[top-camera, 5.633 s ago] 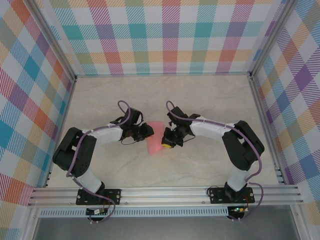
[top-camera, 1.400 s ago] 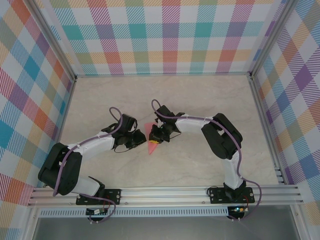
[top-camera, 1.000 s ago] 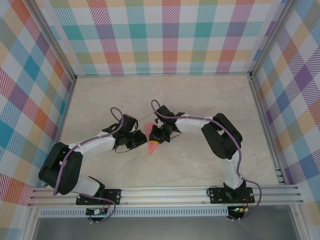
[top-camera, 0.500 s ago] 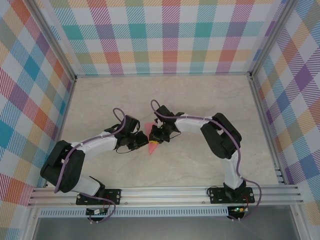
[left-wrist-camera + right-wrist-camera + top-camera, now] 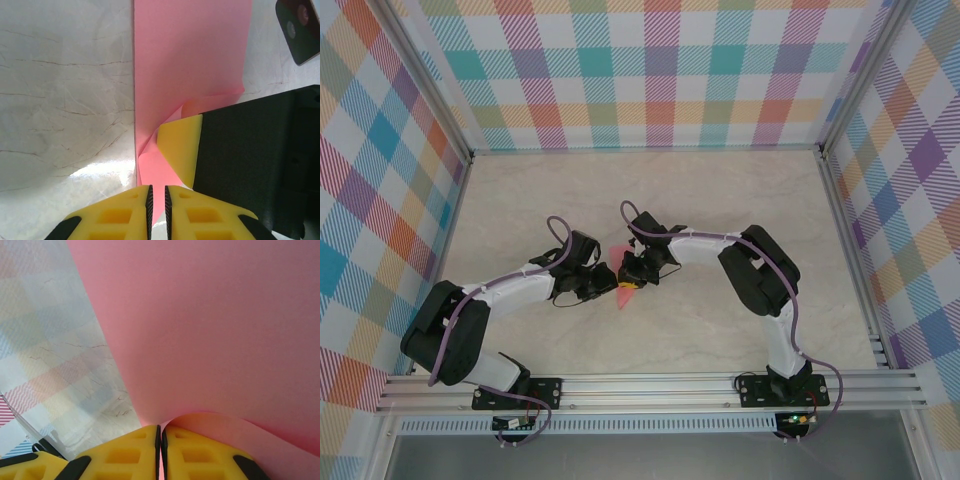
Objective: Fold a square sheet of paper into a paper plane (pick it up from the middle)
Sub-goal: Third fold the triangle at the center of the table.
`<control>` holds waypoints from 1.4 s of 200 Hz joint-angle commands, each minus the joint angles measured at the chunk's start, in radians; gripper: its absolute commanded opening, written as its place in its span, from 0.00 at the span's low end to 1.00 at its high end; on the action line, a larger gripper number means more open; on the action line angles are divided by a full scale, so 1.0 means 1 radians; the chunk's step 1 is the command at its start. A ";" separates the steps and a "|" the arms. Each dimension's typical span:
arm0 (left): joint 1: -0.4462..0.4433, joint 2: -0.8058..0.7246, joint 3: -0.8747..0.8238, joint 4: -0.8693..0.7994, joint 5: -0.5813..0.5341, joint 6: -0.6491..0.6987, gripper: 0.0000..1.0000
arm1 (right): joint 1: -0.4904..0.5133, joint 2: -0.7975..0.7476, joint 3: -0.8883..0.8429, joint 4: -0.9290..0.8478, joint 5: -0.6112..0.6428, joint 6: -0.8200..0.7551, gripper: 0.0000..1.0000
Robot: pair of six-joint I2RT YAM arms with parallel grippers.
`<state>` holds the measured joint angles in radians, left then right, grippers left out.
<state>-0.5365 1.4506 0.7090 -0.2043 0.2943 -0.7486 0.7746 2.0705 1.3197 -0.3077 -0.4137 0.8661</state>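
The folded paper [image 5: 617,254] lay mid-counter [image 5: 720,200] between the arms as a narrow strip, with its long axis running near to far and its near end narrowing. The left tool [image 5: 158,190] was slightly open at that near end, and the right tool [image 5: 161,429] was clamped on a curled edge. From above, both tools hid most of the strip.

Top view: narrow strip of paper [image 5: 617,253] on table [image 5: 740,200], centre frame. Left gripper [image 5: 608,279] at its left edge, right gripper [image 5: 632,282] at its right, both touching it. Left wrist view: sheet's lower corner curls up between the left gripper's fingertips; a right gripper finger [image 5: 182,150] sits just right of them, against the sheet.
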 commanded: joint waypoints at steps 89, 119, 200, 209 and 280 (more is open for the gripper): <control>-0.013 -0.072 -0.035 -0.047 -0.118 -0.049 0.17 | 0.010 0.039 0.028 -0.036 0.008 -0.018 0.29; -0.013 -0.076 -0.041 -0.037 -0.104 -0.051 0.17 | 0.009 0.035 0.023 -0.038 0.012 -0.018 0.31; -0.013 -0.045 -0.040 0.015 -0.036 -0.051 0.16 | 0.008 0.024 0.007 -0.034 0.028 -0.018 0.19; -0.012 -0.042 -0.040 0.022 -0.026 -0.052 0.17 | 0.008 0.025 0.006 -0.037 0.031 -0.017 0.18; -0.031 0.021 -0.045 0.119 0.079 -0.057 0.13 | 0.008 0.031 -0.005 -0.047 0.039 -0.025 0.10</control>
<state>-0.5438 1.4387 0.6754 -0.1379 0.3138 -0.7971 0.7792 2.0739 1.3354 -0.3298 -0.3897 0.8539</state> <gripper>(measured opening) 0.139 0.106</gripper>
